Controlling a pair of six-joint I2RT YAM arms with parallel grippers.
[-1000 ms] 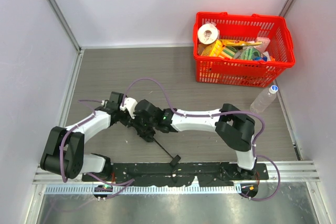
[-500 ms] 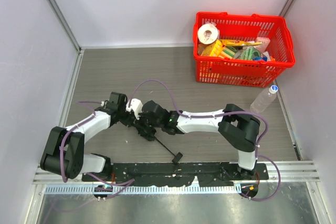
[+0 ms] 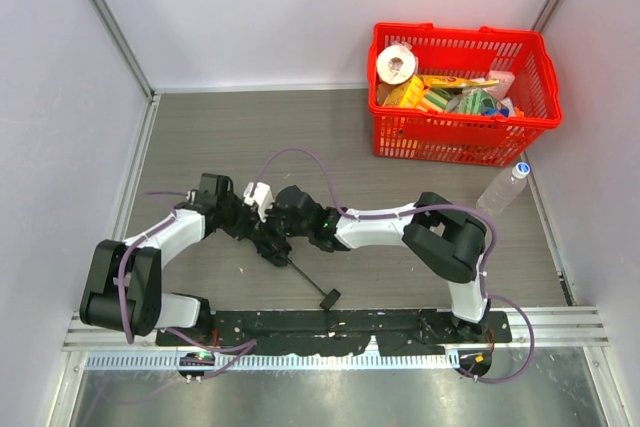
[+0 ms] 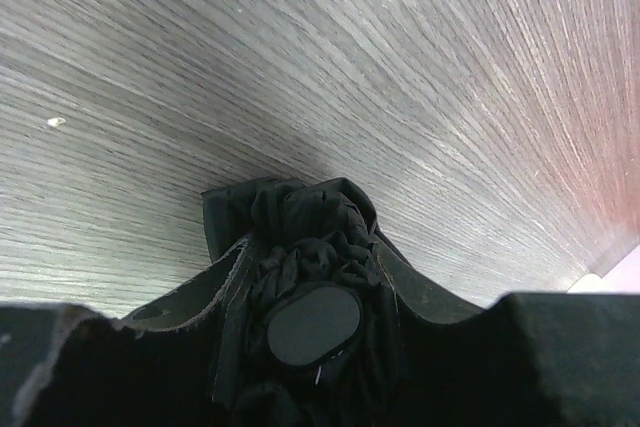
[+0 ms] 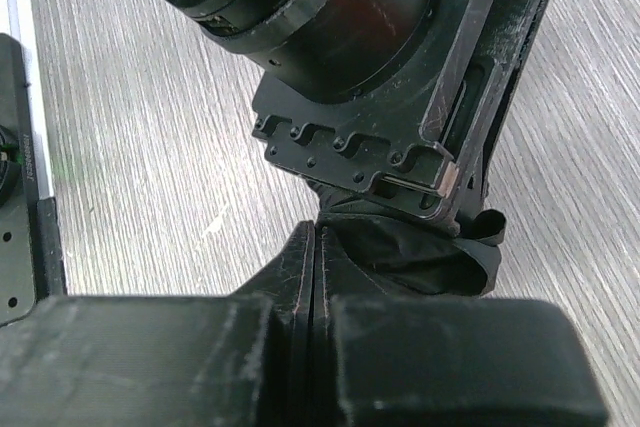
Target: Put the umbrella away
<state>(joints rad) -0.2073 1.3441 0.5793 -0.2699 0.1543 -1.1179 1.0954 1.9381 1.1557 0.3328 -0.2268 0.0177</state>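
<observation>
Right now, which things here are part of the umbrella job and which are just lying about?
Job:
- umbrella
- left hand, gripping its fabric
- right hand, shut

Lying about:
- basket, full of packets
- paper roll in the basket
- bottle beside the basket

We see a grey wood-grain counter boxed by plain pale walls at far, left and right, evenly lit, with a metal rail along its near edge.
</observation>
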